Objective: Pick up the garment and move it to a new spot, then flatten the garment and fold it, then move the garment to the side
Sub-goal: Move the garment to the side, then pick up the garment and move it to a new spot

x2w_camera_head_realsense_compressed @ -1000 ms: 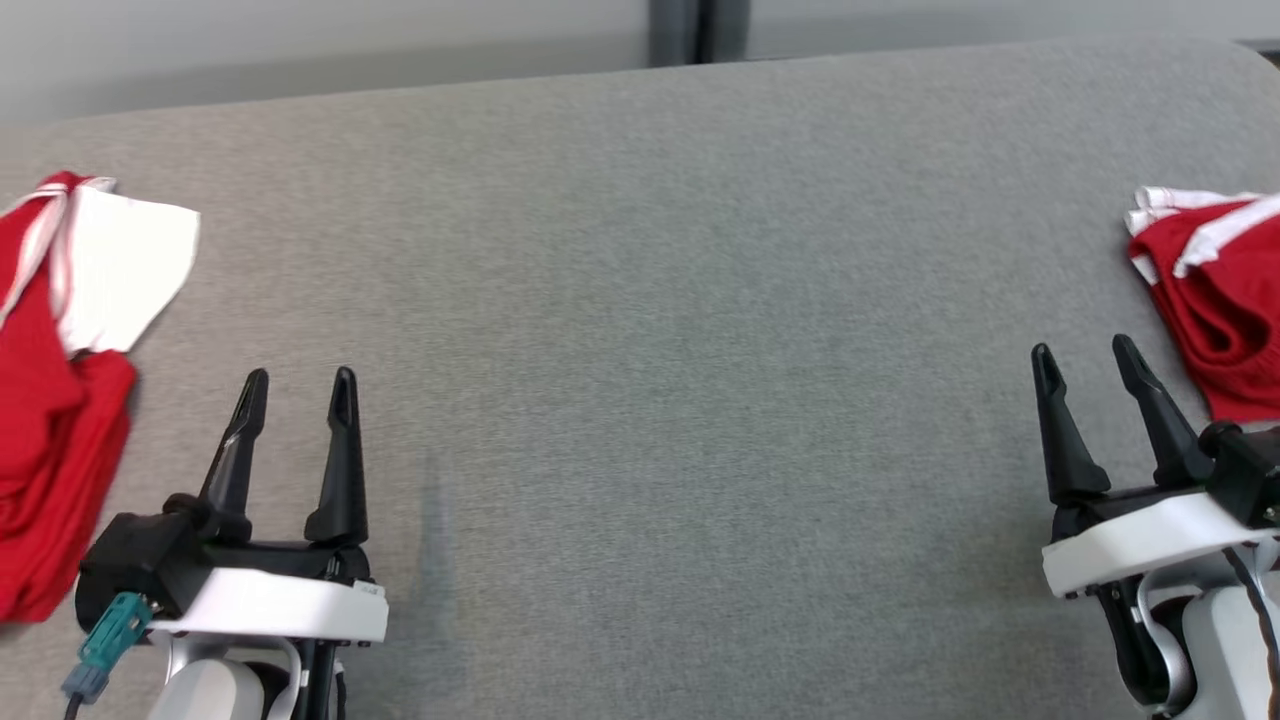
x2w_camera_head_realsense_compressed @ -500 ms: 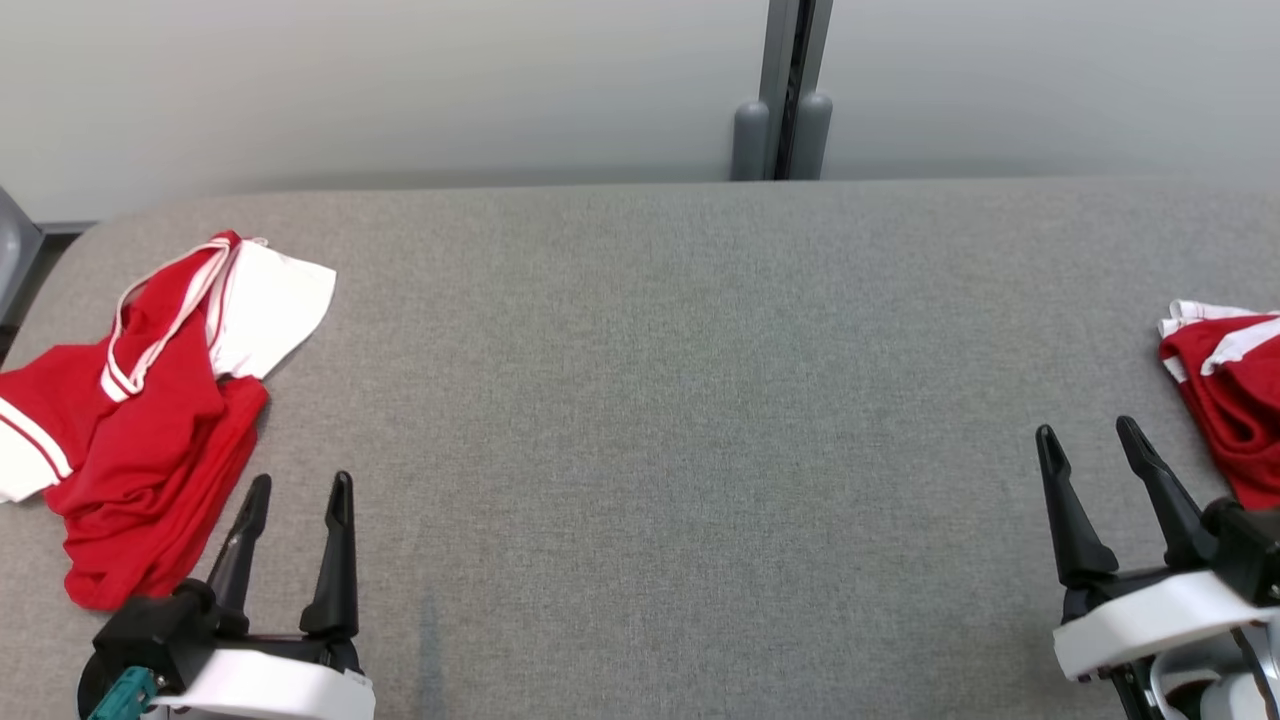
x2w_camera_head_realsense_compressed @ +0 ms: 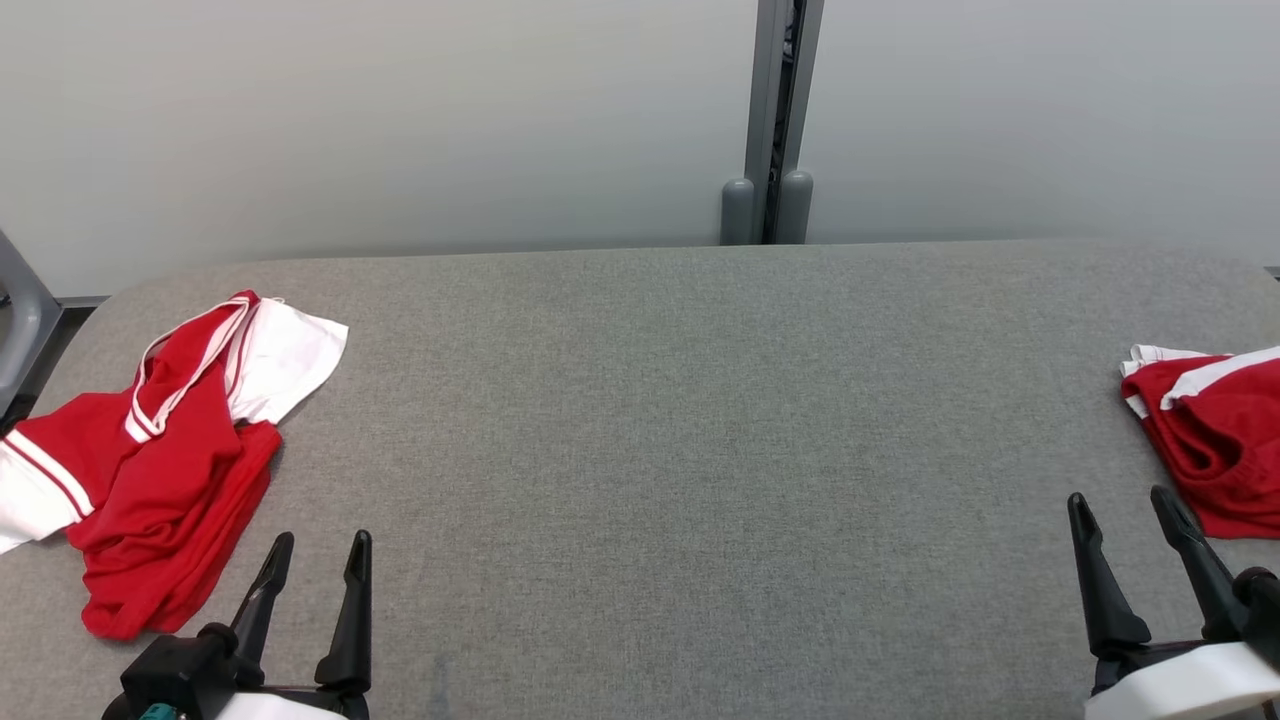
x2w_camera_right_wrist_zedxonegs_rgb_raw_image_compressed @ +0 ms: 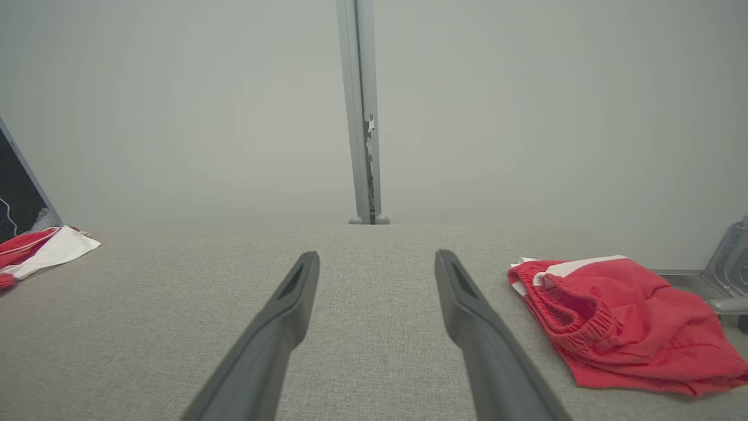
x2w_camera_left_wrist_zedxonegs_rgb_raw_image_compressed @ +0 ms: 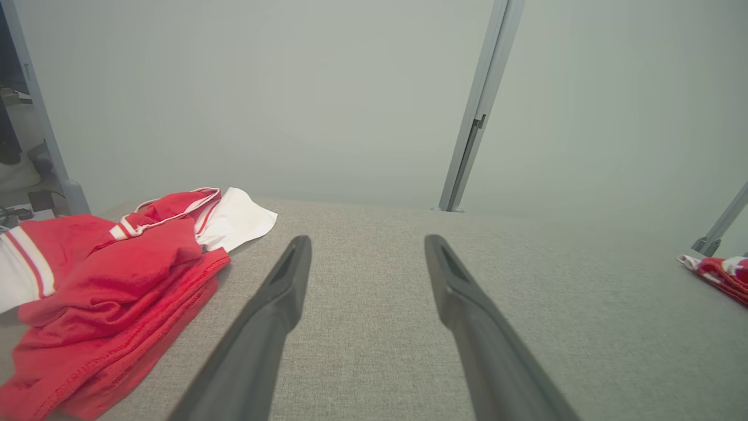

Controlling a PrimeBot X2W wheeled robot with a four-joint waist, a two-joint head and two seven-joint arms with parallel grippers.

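Observation:
A crumpled red garment (x2w_camera_head_realsense_compressed: 170, 450) with white sleeves and trim lies at the left end of the grey padded table (x2w_camera_head_realsense_compressed: 680, 420). It also shows in the left wrist view (x2w_camera_left_wrist_zedxonegs_rgb_raw_image_compressed: 117, 275), left of my fingers. My left gripper (x2w_camera_head_realsense_compressed: 322, 540) hovers open and empty just right of its near edge, not touching it. A second red garment (x2w_camera_head_realsense_compressed: 1215, 440) with white trim lies bunched at the right end (x2w_camera_right_wrist_zedxonegs_rgb_raw_image_compressed: 619, 316). My right gripper (x2w_camera_head_realsense_compressed: 1120, 495) stands open and empty just left of it.
A pale wall with a grey vertical post (x2w_camera_head_realsense_compressed: 770, 120) runs behind the table's far edge. A grey frame piece (x2w_camera_head_realsense_compressed: 20, 310) stands off the left end. A wide stretch of bare grey padding lies between the two garments.
The head camera has tilted up and the whole picture has shifted: more wall and more of both garments show. Both grippers stay open; the garments lie as before.

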